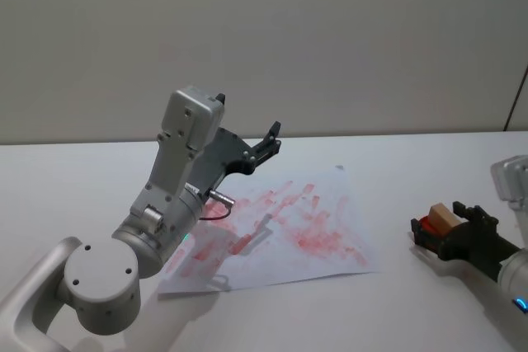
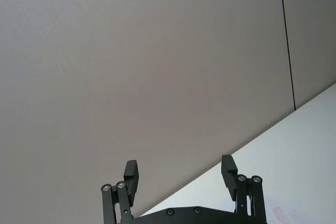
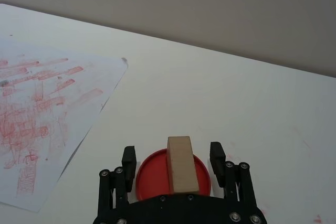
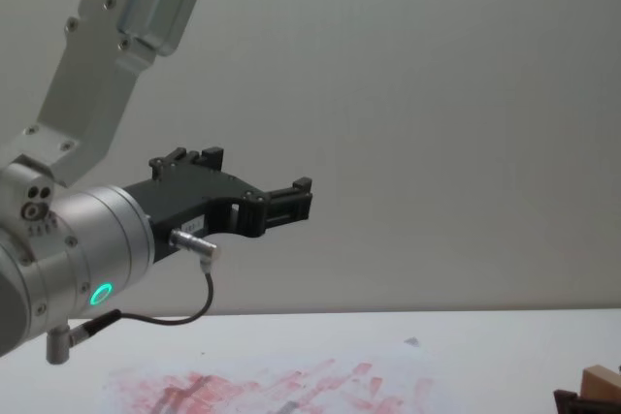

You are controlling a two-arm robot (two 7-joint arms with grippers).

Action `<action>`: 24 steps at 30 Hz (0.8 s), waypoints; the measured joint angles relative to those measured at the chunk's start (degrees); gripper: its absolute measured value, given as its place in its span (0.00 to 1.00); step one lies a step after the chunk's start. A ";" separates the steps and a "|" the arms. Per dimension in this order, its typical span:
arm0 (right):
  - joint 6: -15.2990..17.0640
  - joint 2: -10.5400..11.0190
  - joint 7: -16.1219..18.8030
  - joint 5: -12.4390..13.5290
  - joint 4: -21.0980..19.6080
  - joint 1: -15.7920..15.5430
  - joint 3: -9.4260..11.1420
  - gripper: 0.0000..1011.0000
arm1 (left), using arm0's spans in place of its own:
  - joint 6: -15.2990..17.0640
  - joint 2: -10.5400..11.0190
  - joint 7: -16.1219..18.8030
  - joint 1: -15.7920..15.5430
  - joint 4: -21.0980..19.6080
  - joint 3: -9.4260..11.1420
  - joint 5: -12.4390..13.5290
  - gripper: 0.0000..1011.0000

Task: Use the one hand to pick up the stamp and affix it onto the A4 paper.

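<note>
On the right side of the white worktop point(image 3: 252, 108), the stamp point(image 3: 182, 163), a small light-tan wooden block, stands upright on a red round disc point(image 3: 149, 178). Whether that disc is the stamp's own base or a separate pad cannot be told.

The stamp sits directly between the fingers of the right hand point(image 3: 172, 154), the black blocky-fingered one on the silver-grey arm. Its long axis runs along the hand's line of reach, so its broad side faces are turned toward the two fingers. The fingers are spread wide and a gap shows on each side of the block, so neither finger touches it. You need no further approach: the coming move is judged to be a straight closure onto those side faces.

The A4 paper point(image 1: 305, 228), a thin white sheet covered in red-pink ink marks, lies flat to the robot's left of the stamp. A bare strip of worktop separates its nearest edge from the stamp. After the lift, expect to carry the stamp leftward.

The right arm lies low, close over the worktop, and reaches forward. The left hand point(image 1: 268, 139) is raised above the paper with its fingers spread wide, pointing up toward the grey wall point(image 2: 157, 66). It is idle and the farther of the two from the stamp.
</note>
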 joint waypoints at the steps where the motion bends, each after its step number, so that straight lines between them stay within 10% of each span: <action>1: 0.06 -0.08 0.09 -0.08 0.15 0.15 -0.05 0.88 | 0.00 0.00 0.00 0.00 0.00 0.00 0.00 0.99; 24: 1.01 -1.00 1.52 -1.17 2.35 2.22 -0.53 0.22 | 0.00 0.00 0.00 0.00 0.00 0.00 0.00 0.99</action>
